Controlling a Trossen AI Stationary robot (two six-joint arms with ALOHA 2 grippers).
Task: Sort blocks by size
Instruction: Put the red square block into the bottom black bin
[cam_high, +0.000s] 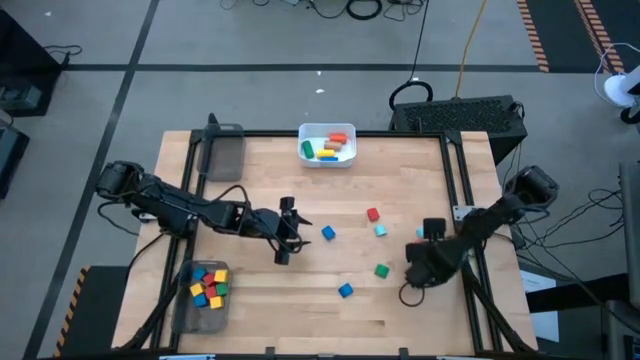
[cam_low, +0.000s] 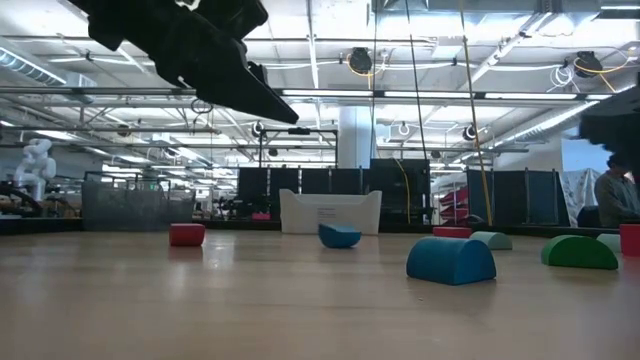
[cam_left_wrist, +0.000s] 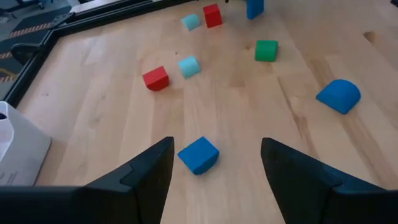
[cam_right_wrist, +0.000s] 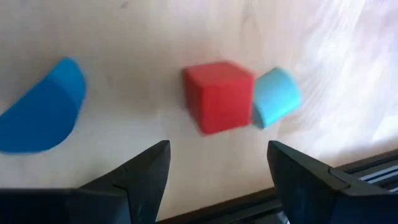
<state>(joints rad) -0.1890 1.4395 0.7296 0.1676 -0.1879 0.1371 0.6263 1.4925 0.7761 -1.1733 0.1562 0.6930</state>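
Both tools, left (cam_high: 285, 232) and right (cam_high: 425, 262), hang spread over the wooden table (cam_high: 260, 300).

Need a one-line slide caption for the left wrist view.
Open left gripper hovering near a blue half-round block, with red, green and light blue blocks scattered beyond on the wooden table.

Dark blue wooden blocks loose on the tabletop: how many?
3. A dark blue wooden half-round block lies just ahead of the left gripper; another lies farther out; a third is by the right gripper. The arms may hide more.
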